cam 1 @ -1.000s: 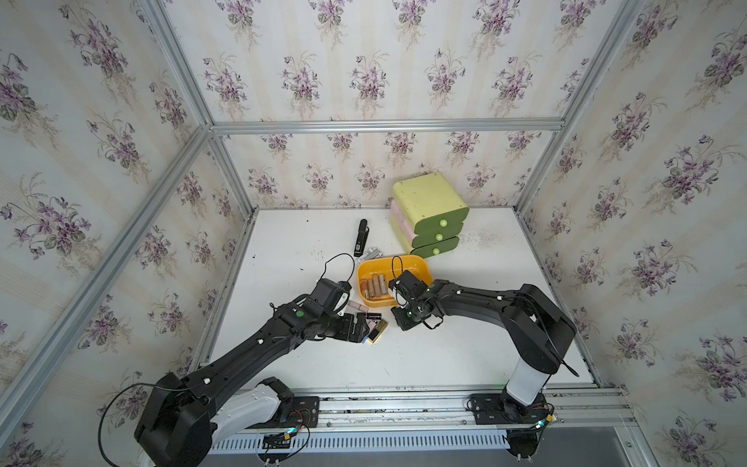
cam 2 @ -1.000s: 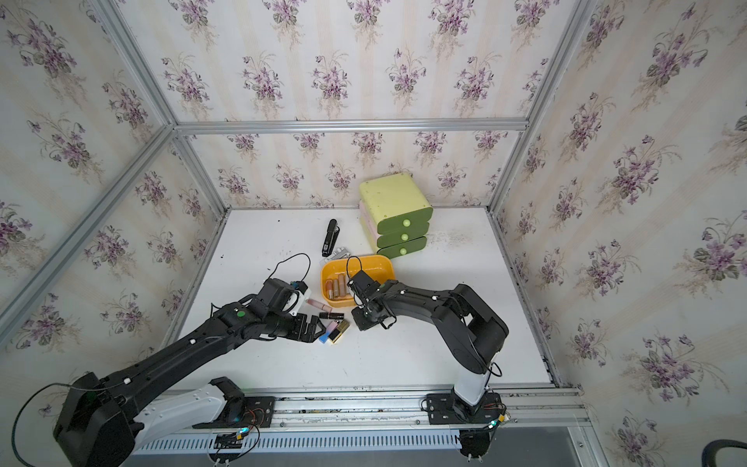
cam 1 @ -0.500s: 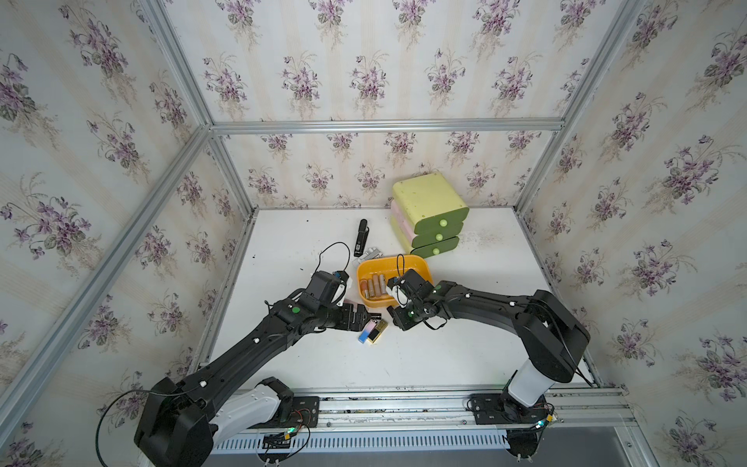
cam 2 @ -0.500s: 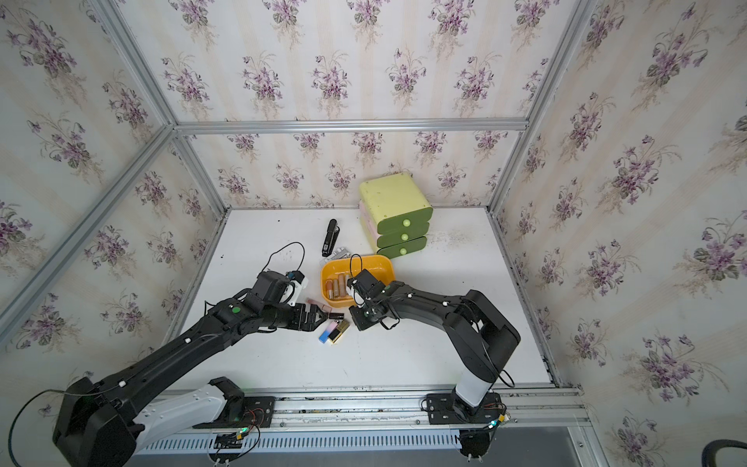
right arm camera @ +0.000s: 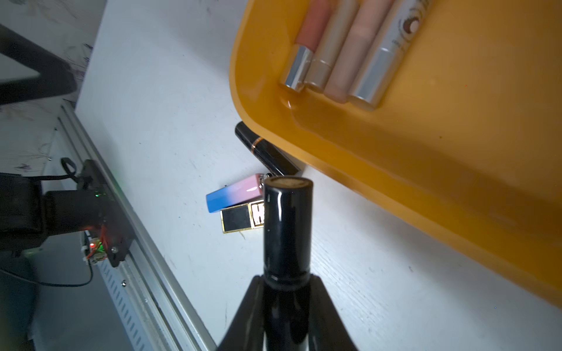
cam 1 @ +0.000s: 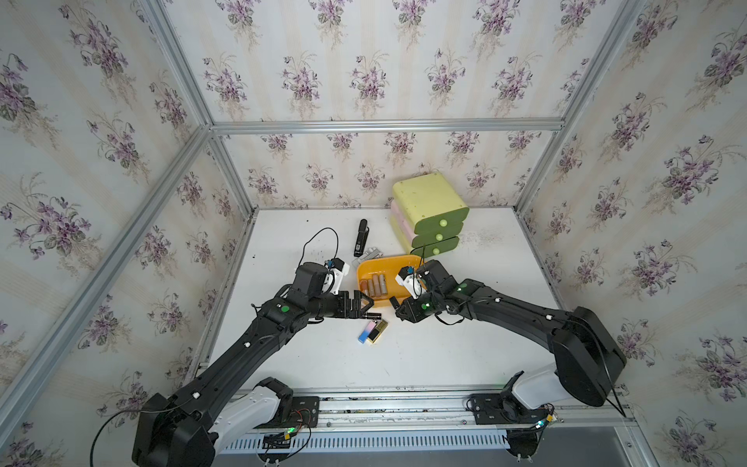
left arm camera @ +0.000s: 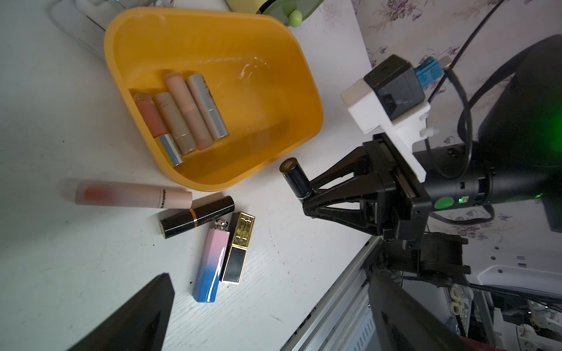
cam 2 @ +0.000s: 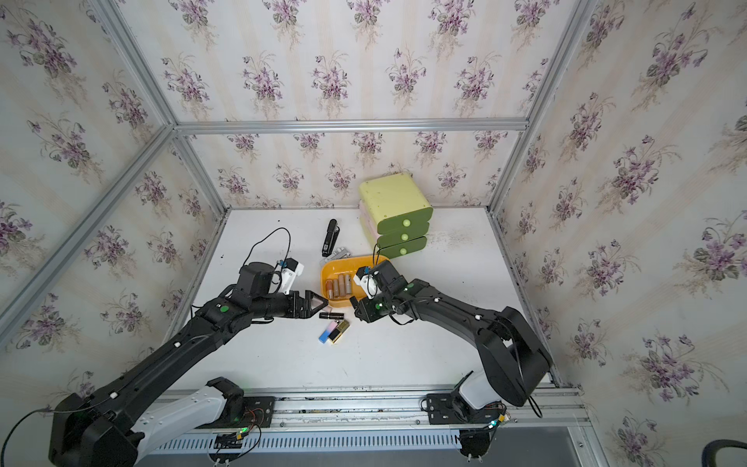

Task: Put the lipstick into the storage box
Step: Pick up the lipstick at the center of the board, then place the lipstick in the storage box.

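A pale yellow-green three-drawer unit (cam 1: pixel 428 200) stands at the far side of the white tabletop (cam 1: pixel 489 258), right of centre, close to the back wall. Each darker green drawer front carries a round pale knob (cam 1: pixel 443 222). Just left of it lies a black stapler (cam 1: pixel 360 237), with small silvery pieces (cam 1: pixel 368 254) at its near end. Floral wallpaper (cam 1: pixel 364 81) in aluminium framing (cam 1: pixel 384 125) encloses the scene.

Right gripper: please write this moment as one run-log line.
right gripper: shut on black lipstick | left gripper: open, empty | storage box: four lipsticks inside
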Controlling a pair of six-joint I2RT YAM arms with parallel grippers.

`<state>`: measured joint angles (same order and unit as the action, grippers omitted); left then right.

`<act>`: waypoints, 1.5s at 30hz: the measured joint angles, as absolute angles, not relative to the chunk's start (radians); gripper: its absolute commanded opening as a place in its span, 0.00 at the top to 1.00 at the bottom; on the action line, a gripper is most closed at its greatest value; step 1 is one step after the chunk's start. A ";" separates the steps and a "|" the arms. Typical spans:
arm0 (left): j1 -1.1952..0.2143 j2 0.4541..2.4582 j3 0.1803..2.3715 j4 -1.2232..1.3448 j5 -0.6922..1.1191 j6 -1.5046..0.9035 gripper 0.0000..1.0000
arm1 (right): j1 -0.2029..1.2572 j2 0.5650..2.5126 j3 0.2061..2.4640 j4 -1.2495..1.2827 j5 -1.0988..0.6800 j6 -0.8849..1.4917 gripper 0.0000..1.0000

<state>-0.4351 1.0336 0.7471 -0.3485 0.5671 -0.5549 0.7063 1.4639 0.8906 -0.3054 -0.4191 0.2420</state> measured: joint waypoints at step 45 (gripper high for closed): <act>-0.463 1.358 0.944 0.147 0.791 -0.769 0.26 | 0.472 1.387 0.907 0.130 -0.974 0.562 0.79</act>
